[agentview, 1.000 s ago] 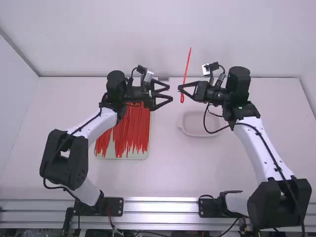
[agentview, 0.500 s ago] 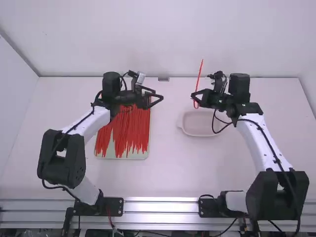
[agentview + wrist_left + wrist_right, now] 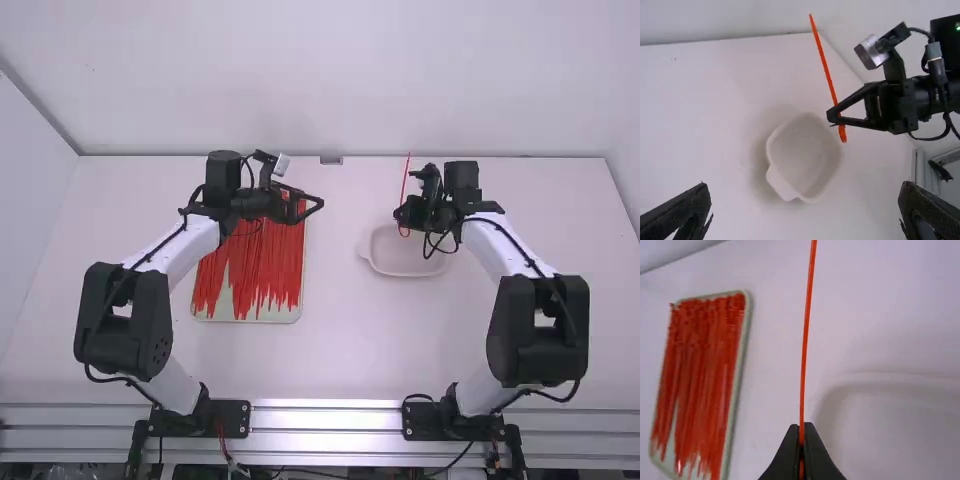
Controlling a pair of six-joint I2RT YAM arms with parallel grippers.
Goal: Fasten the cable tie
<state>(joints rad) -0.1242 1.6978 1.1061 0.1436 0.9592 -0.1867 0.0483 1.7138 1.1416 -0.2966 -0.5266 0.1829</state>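
Right wrist view, tie [image 3: 806, 340] between fingers [image 3: 790, 456]

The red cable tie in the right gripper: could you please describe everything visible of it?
The thin red plastic cable tie is one straight, flat strip with its lower end bent into a small loop, standing nearly upright. The shut black right gripper pinches it near its lower end; the small loop hangs below the fingers, close to the rim of the shallow white dish. Nothing else touches it.

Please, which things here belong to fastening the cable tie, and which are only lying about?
Belong to the job:
red cable tie, held by the right gripper
left gripper, open above the tray's far end

Lying about:
tray of spare ties
white dish
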